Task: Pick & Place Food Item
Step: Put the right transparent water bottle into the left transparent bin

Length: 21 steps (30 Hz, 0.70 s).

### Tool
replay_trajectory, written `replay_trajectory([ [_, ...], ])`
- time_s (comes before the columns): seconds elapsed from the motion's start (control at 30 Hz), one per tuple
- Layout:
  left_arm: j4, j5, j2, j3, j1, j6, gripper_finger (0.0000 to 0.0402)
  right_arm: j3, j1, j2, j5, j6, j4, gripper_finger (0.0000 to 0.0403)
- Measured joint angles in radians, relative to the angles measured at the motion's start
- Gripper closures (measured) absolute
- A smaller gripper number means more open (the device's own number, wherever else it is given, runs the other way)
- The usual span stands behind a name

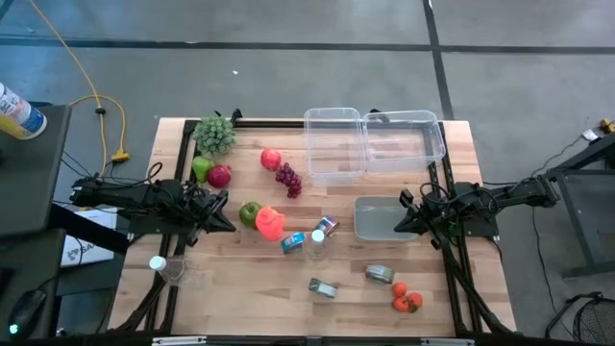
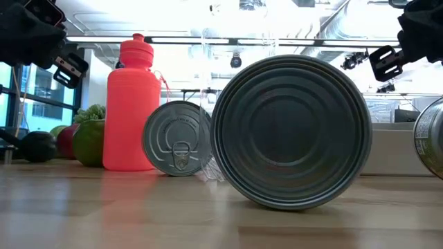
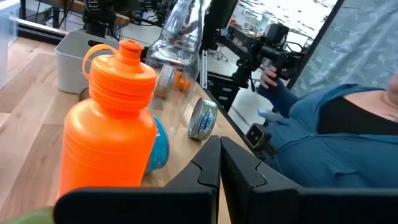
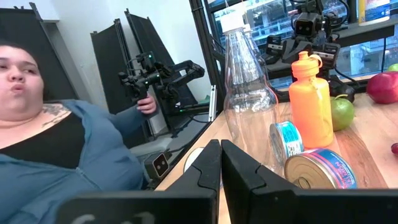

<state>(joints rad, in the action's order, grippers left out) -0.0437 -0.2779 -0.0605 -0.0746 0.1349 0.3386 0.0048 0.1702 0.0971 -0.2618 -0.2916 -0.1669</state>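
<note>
High view: I see both grippers closed, empty; left gripper point(image 1: 228, 217) beside bottle point(image 1: 270, 223), right gripper point(image 1: 401, 224) farther away.

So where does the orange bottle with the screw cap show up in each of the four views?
High view: orange bottle near table centre, beside the green apple, just ahead of the left gripper.
Low view: upright at left, behind the small pull-tab can.
Left wrist view: large and close.
Right wrist view: far side, past the clear bottle.
Shared landmark: the green apple beside it.
</note>
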Motion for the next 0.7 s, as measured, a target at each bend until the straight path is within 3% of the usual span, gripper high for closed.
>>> replay_trajectory([
  [0.37,0.000,0.001,0.000,0.000,0.000,0.025,0.0401,0.000,0.000,0.000,0.088,0.209,-0.001,0.0401],
  [0.57,0.000,0.001,0.000,0.000,0.000,0.026,0.0401,0.000,0.000,0.000,0.246,0.361,-0.009,0.0401],
  [0.7,0.000,0.003,0.000,0.000,0.000,-0.001,0.0401,0.000,0.000,0.000,0.204,0.375,-0.034,0.0401],
])
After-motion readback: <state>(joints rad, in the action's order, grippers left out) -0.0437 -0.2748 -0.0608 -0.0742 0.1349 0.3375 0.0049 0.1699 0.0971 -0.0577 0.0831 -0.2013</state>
